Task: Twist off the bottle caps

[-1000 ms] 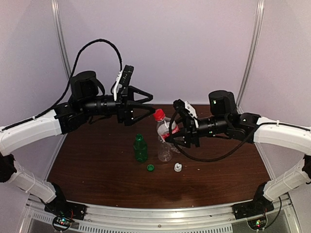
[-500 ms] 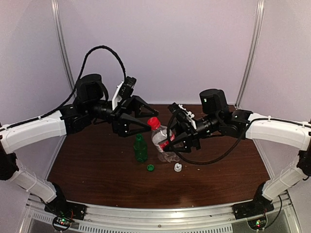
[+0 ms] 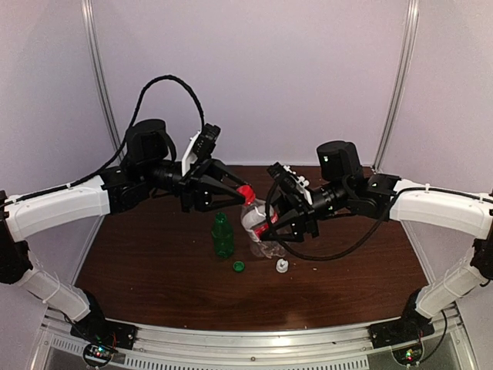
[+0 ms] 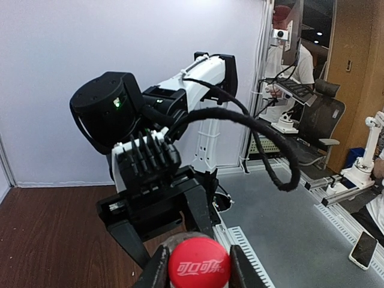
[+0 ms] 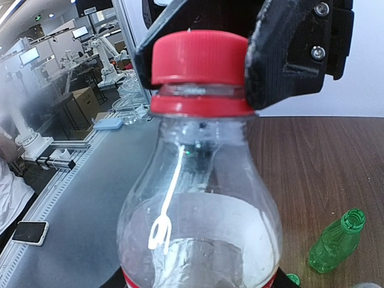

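A: Bottles?
B: Three. The clear bottle [image 3: 254,218] is tilted in the right tool's [image 3: 269,230] grip; the green bottle [image 3: 223,236] stands open on the desk [image 3: 146,262], another clear bottle beside it.
A: Caps?
B: Three. The left tool [image 4: 198,265] clamps the red cap [image 5: 201,57]; the green cap [image 3: 239,267] and the white cap [image 3: 283,266] lie on the desk.

So the clear bottle [image 3: 254,220] with the red label is tilted, neck leaning left, red cap [image 3: 246,193] still screwed on. The green bottle [image 3: 223,235] stands upright on the tabletop [image 3: 154,262] just beside it, mouth open. The green cap [image 3: 239,267] and white cap [image 3: 283,266] lie loose in front of them, apart.
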`<control>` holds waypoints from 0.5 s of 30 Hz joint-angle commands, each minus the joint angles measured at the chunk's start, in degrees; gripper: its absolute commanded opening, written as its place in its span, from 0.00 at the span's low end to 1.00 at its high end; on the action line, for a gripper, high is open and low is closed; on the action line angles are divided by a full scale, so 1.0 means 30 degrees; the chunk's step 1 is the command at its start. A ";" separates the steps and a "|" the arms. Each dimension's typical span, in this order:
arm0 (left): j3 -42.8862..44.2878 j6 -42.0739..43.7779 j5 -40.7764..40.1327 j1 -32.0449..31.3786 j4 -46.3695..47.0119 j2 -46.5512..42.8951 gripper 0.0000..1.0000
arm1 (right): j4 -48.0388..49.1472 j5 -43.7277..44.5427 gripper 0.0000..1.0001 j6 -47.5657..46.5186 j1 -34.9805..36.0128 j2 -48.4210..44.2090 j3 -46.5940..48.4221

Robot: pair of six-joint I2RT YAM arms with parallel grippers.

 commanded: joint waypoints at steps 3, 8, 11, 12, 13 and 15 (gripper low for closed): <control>0.0444 -0.1786 -0.3416 0.0012 0.0856 -0.0140 0.19 | -0.0148 0.4592 0.47 0.0071 -0.0175 -0.0622 0.0372; 0.1480 -0.4275 -1.1712 -0.0799 -0.1454 -0.0119 0.20 | 0.0789 0.9778 0.46 0.0726 -0.0132 -0.0983 -0.0198; 0.1418 -0.6683 -1.5755 -0.1284 -0.1845 -0.0148 0.24 | 0.1587 1.2970 0.45 0.1061 0.0083 -0.1042 -0.0599; 0.1380 -0.7112 -1.6376 -0.1446 -0.1825 -0.0126 0.25 | 0.1689 1.3760 0.45 0.1055 0.0176 -0.1039 -0.0660; 0.1464 -0.7253 -1.6900 -0.1624 -0.1874 -0.0057 0.27 | 0.1790 1.4372 0.45 0.1076 0.0239 -0.1061 -0.0715; 0.1636 -0.7315 -1.7389 -0.1885 -0.1994 0.0116 0.31 | 0.2026 1.4937 0.44 0.1079 0.0292 -0.1191 -0.0900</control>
